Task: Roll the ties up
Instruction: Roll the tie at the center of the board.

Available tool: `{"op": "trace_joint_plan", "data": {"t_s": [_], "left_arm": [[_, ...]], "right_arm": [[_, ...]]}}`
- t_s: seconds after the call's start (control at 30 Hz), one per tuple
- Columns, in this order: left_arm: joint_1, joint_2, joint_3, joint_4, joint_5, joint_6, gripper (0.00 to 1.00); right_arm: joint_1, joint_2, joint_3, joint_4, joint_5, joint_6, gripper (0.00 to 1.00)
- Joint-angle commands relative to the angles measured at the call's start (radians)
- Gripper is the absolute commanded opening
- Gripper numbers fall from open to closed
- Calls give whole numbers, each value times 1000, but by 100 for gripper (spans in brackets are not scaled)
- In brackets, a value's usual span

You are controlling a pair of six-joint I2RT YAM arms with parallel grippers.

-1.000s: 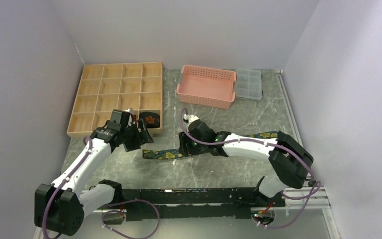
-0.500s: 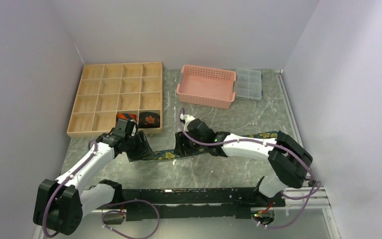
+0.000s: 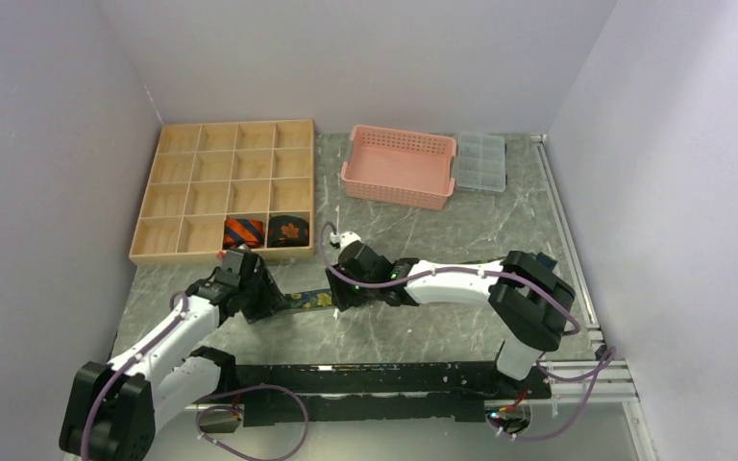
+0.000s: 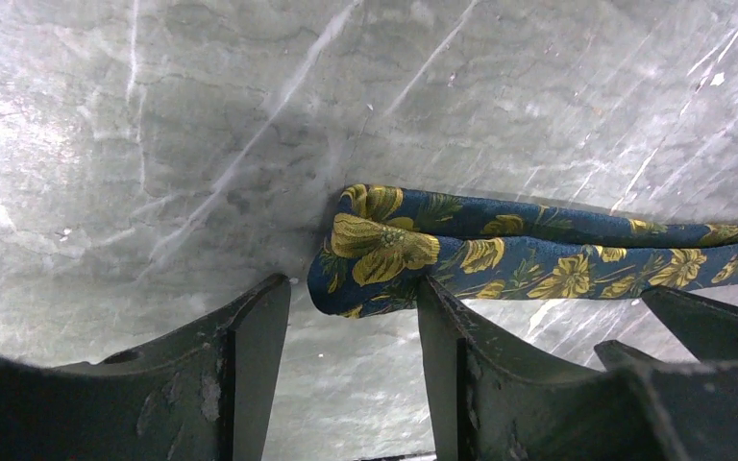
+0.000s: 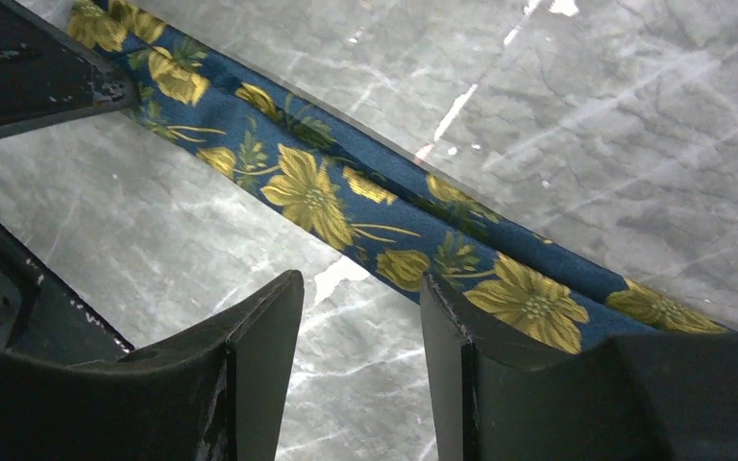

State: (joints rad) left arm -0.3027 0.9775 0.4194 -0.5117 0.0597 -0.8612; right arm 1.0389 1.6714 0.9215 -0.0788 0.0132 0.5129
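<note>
Grey marbled table (image 3: 442, 229), pale lilac walls (image 3: 365, 58), floral tie (image 4: 538, 254) lying on it

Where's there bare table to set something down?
Bare marble table lies in front of the pink basket and clear organizer box. Crowded in front of the wooden tray, where the left gripper and right gripper meet over the floral tie.

Walls (image 3: 365, 58): three plain, pale lilac-grey panels are seen at the left, back and right.
Table (image 3: 461, 230): a grey-green marbled top with white veins is shown.
Tray (image 3: 235, 124): a wooden gridded one is set back left.
Basket (image 3: 396, 195): a pink perforated one is placed back centre.
Box (image 3: 480, 161): a clear, compartmented one is laid just beside the basket.
Rail (image 3: 562, 230): it is run along the table's right edge.
Light: soft and even; faint shadows are cast.
</note>
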Motion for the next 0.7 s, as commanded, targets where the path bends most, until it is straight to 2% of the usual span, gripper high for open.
{"op": "trace_joint_plan", "data": {"t_s": [0.0, 0.1, 0.23, 0.5, 0.67], "left_arm": [[-1, -42, -22, 18, -58, -34, 58], [-2, -61, 6, -21, -58, -35, 59], [-2, -122, 71, -136, -159, -20, 65], [-3, -6, 97, -90, -117, 30, 71], [4, 22, 80, -12, -86, 74, 65]], "right_arm": [[35, 37, 94, -37, 87, -14, 52], [30, 80, 125, -67, 117, 8, 52], [-17, 108, 117, -64, 113, 36, 51], [-28, 64, 52, -9, 87, 35, 52], [-28, 13, 18, 13, 76, 33, 52]]}}
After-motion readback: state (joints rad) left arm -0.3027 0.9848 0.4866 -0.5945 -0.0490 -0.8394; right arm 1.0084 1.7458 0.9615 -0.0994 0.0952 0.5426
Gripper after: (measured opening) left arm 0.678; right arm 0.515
